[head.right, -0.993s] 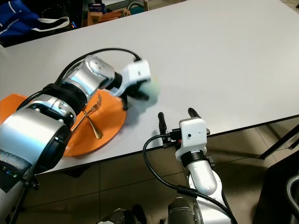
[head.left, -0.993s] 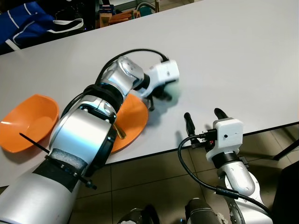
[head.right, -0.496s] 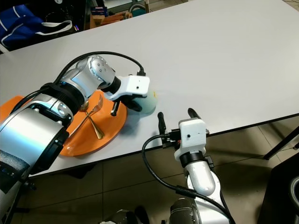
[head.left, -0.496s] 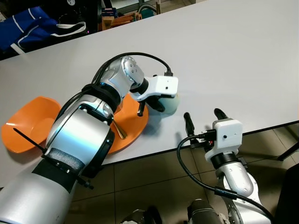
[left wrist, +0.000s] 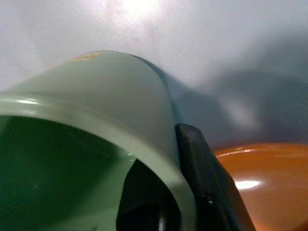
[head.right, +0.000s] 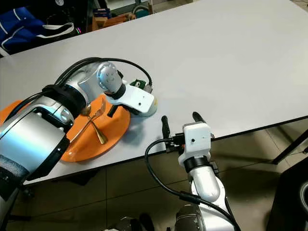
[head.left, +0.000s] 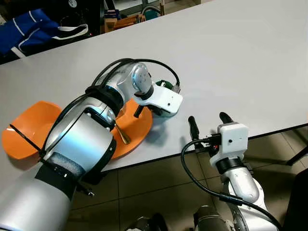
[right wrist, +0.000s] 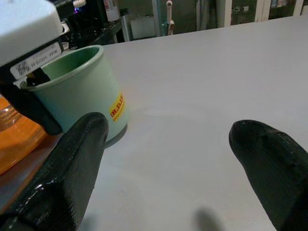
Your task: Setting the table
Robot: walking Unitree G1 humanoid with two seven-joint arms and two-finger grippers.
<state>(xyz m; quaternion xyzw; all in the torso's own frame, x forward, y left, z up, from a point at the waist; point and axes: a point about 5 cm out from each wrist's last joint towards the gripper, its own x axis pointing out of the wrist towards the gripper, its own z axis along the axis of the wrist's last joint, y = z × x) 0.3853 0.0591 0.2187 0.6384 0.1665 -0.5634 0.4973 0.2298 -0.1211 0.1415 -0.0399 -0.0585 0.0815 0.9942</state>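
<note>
Lowered upright onto the table, left claw's green cup reads "R.D.C."

head stereo pair looking down on the table; wrist views close and low, both sharing the green cup

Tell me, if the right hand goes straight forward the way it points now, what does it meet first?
Probably nothing soon. The right hand is open over bare white table, which stretches ahead. The green cup, held at its rim by the left hand, stands off to its left side, likely outside that line.
</note>
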